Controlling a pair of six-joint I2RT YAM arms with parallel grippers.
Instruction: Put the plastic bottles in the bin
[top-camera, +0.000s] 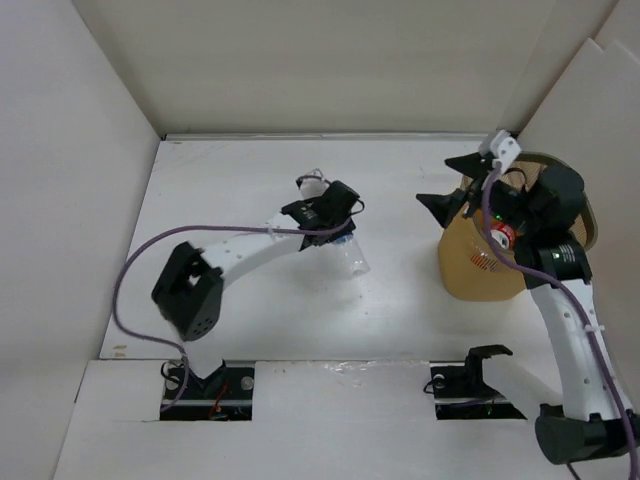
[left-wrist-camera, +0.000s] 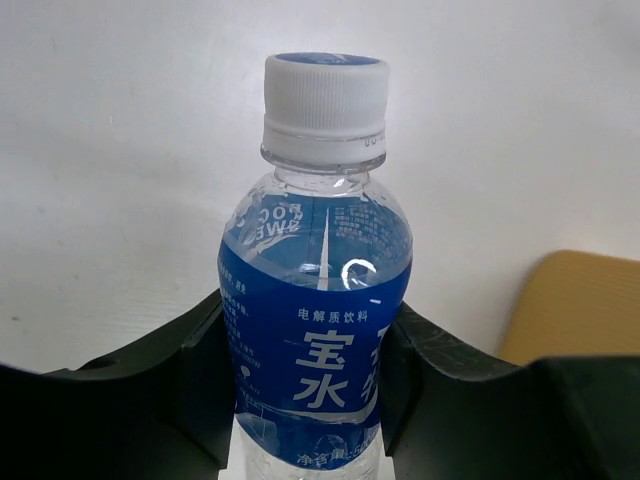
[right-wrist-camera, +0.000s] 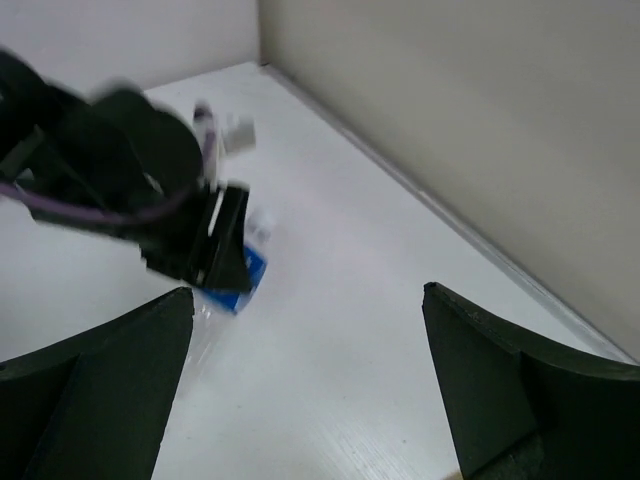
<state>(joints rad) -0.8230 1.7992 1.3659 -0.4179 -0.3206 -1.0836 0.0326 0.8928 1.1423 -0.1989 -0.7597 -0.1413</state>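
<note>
White-walled bench (top-camera: 260, 320): my left claw (left-wrist-camera: 305, 318) is clenched on a blue-labelled bottle (left-wrist-camera: 318, 250), well apart from the bin (top-camera: 470, 275). Right claw (right-wrist-camera: 308, 292) hangs released over the bin, where a possible red can (top-camera: 505, 236) shows. I judge this bottle's delivery pending.

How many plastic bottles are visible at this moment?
1. A blue-labelled bottle is held in the left end effector; a red-and-white can-like thing lies inside the bin. More may be hidden deeper in the bin.
</note>
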